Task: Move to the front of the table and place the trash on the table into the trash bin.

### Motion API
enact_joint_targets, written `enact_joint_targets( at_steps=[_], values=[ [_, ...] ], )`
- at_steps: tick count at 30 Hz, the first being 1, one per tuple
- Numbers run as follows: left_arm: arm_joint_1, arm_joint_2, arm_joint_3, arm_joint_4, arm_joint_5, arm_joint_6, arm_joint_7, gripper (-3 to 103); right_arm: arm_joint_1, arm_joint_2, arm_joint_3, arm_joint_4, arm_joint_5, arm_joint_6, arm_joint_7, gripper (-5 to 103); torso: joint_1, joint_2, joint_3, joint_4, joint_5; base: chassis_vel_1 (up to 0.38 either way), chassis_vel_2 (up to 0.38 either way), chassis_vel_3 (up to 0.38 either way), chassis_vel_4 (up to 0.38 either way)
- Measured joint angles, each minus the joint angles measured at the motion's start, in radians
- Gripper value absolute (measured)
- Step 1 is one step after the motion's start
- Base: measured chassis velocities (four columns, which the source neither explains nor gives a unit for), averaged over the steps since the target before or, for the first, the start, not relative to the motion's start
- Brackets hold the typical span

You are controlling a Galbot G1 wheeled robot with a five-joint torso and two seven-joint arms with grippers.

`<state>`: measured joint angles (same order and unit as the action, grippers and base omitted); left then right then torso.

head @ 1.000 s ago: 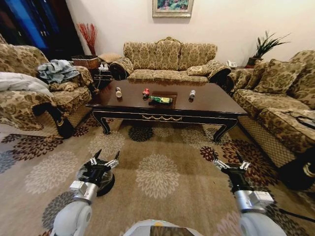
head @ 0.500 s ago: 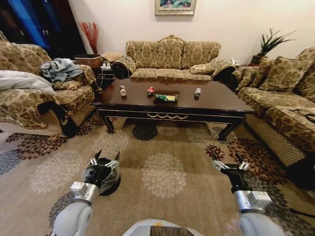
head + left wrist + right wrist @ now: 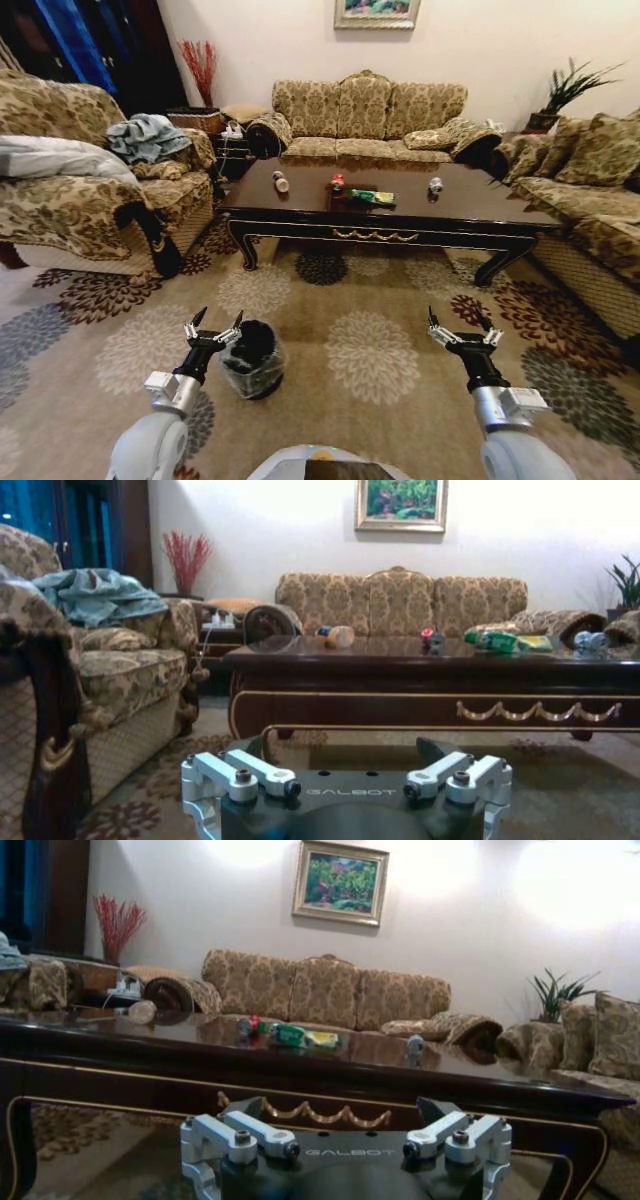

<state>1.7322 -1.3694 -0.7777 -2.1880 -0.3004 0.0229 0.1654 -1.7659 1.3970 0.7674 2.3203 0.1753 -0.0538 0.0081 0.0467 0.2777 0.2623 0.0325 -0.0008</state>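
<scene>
The dark brown table (image 3: 480, 208) stands ahead across the rug. On it lie the trash items: a white bottle (image 3: 281, 182), a red can (image 3: 337, 182), a green bottle (image 3: 372, 198) and a silvery can (image 3: 435, 185). The black bag-lined trash bin (image 3: 250, 358) sits on the rug just right of my left gripper (image 3: 213, 327), which is open and empty. My right gripper (image 3: 458, 328) is open too, held over the rug. The left wrist view shows the table (image 3: 400, 705) with the white bottle (image 3: 338, 636) and green bottle (image 3: 497, 640). The right wrist view shows the green bottle (image 3: 300, 1036) and silvery can (image 3: 415, 1042).
Patterned sofas ring the table: an armchair (image 3: 90, 200) with clothes on the left, a long sofa (image 3: 370, 110) behind, another sofa (image 3: 600, 190) on the right. Open rug (image 3: 370, 300) lies between me and the table.
The whole head picture has shifted rightward, so the camera has turned. The bin, once behind my left gripper, now shows to its right. Both grippers keep their pose.
</scene>
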Motion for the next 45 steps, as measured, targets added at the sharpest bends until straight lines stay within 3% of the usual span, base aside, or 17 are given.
enact_joint_targets(
  at_steps=[33,36,39,40,41,43,45],
  values=[
    [-0.007,-0.001,0.014,0.059,-0.001,-0.028,0.005,100,0.006,0.013,-0.005,-0.046,0.02,0.066,-0.025,100,-0.034,-0.116,-0.081,0.0,0.0006,0.006,0.008,-0.01,-0.005],
    [-0.026,0.01,0.026,0.081,0.001,0.013,-0.012,100,0.009,0.015,-0.011,-0.05,0.022,0.069,-0.02,100,-0.034,-0.118,-0.083,0.0001,0.0006,0.029,0.037,-0.002,-0.021],
    [-0.05,0.04,0.038,0.096,0.01,0.132,-0.027,100,0.007,0.017,-0.012,-0.054,0.021,0.069,-0.013,100,-0.034,-0.118,-0.083,0.0,0.0008,0.0,0.0,0.0,0.0],
    [-0.05,0.04,0.038,0.096,0.01,0.132,-0.027,100,0.007,0.017,-0.012,-0.054,0.021,0.069,-0.013,100,-0.034,-0.118,-0.083,0.0,0.0008,0.0,0.0,0.0,0.0],
    [-0.063,0.055,0.044,0.102,0.009,0.2,-0.032,100,0.004,0.017,-0.011,-0.054,0.021,0.069,-0.011,100,-0.034,-0.118,-0.083,0.0001,0.001,0.0,0.0,0.0,0.0],
    [-0.102,0.09,0.061,0.145,-0.011,0.284,-0.033,100,-0.004,0.016,-0.009,-0.055,0.022,0.069,-0.006,100,-0.034,-0.117,-0.083,0.0,0.0009,0.0,0.0,0.0,0.0],
    [-0.123,0.105,0.074,0.173,-0.015,0.309,-0.033,100,-0.008,0.016,-0.009,-0.055,0.023,0.07,-0.004,100,-0.034,-0.116,-0.082,-0.0001,0.0007,0.0,0.0,0.0,0.0]
  ],
)
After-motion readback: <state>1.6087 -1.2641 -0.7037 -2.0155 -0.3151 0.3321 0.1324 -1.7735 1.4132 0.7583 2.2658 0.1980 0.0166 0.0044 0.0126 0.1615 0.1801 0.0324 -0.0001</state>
